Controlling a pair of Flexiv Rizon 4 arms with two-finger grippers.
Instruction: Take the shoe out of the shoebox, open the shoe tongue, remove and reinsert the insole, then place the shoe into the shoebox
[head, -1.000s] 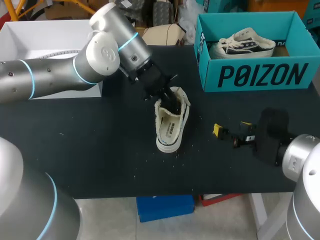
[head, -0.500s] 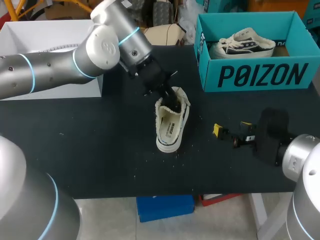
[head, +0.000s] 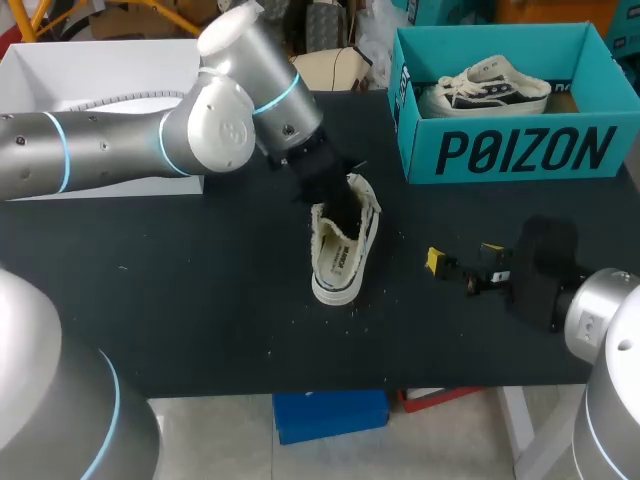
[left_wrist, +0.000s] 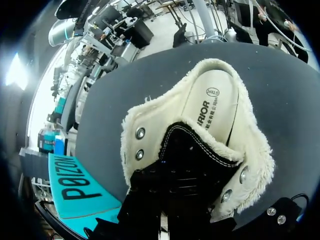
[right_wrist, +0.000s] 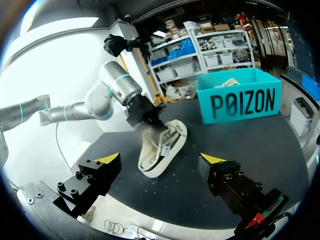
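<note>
Left arm (head: 120, 150) stretched past the middle, left tool (head: 338, 205) angled downward; right tool (right_wrist: 162, 160) high, fingers wide apart.

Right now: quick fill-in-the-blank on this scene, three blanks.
The fleece-lined shoe lies on the ___ table.
A second shoe sits inside the ___ shoebox.
The right hand is ___, gripping nothing.
Missing words: black; teal; open.

Head view overhead; both wrist views share shoe (head: 341, 256)
</note>
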